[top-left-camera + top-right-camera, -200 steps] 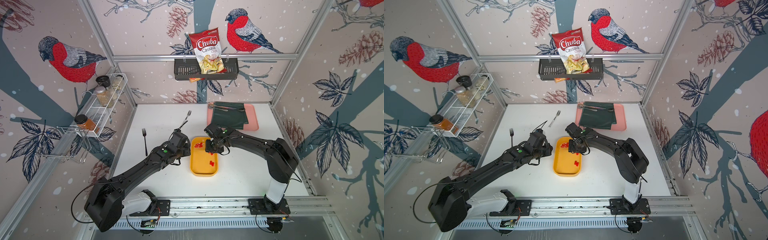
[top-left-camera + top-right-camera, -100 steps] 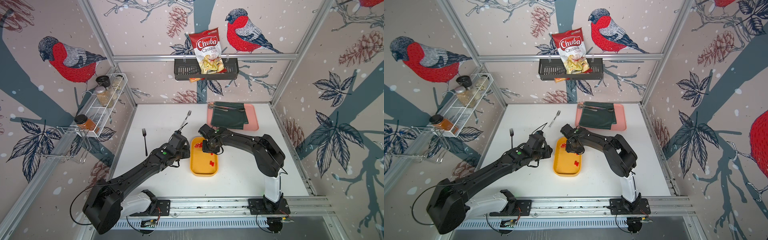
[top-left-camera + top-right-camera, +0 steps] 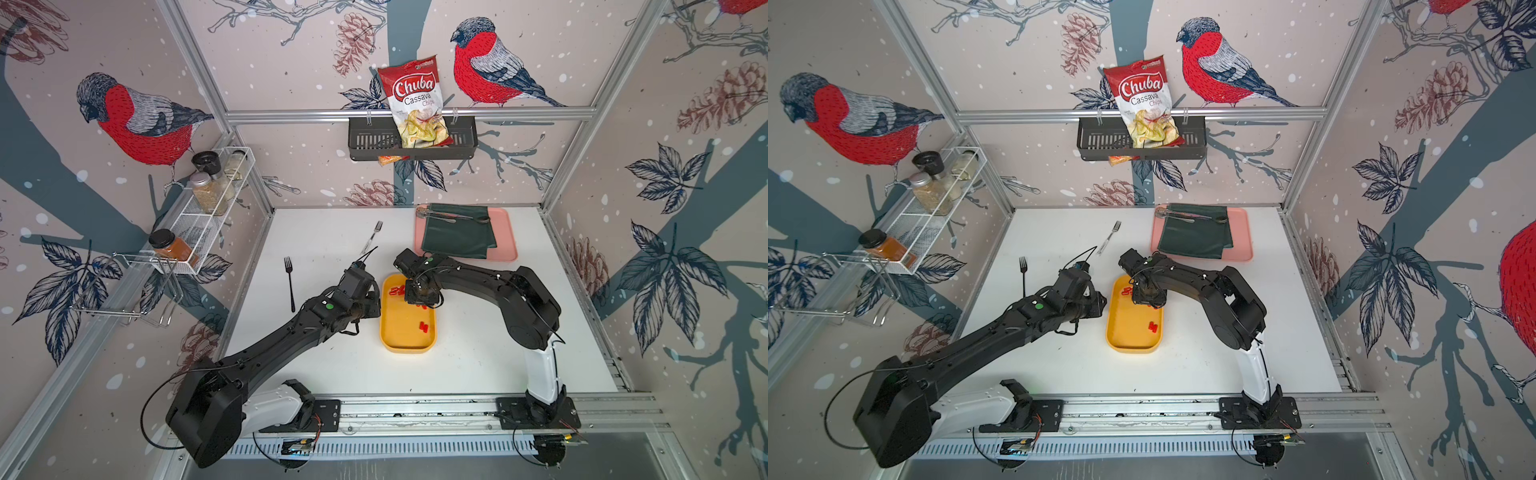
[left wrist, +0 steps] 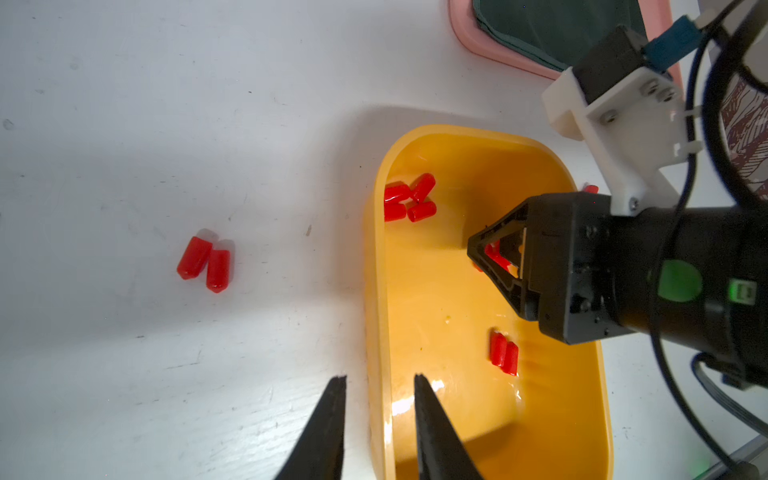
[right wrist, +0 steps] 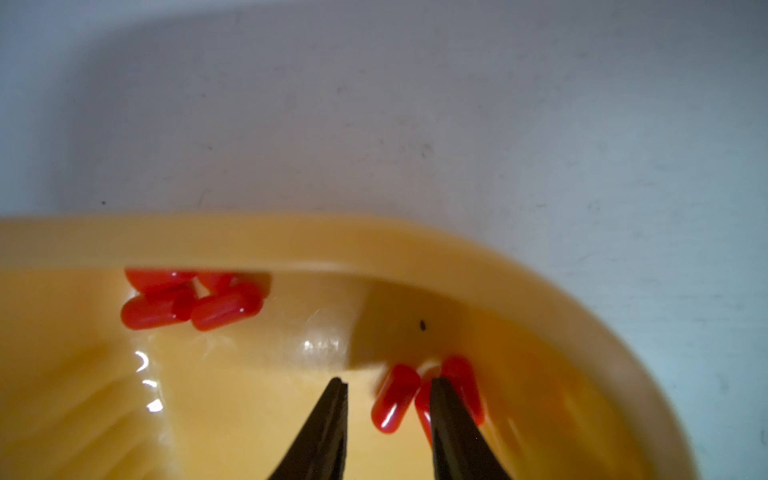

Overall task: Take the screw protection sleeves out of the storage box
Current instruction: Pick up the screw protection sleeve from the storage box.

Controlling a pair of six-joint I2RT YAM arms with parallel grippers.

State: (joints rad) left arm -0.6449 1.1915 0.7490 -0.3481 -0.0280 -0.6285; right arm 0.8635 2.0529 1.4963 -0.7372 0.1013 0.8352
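Red, glossy and stubby, the screw protection sleeves nearest the right gripper lie at its tips in the storage box. One sits between the narrowly parted jaws, long axis roughly in line with them, not yet pinched. The left gripper hovers above the box wall, narrow, clamping nothing. At least three sleeves rest outside on the table.

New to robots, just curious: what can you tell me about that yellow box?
The box is a shallow, glossy yellow-orange plastic tray, rounded corners, low rim, flat on the white table. Red sleeves lie inside in clusters. The right gripper reaches into it; the left gripper hovers above one long rim.
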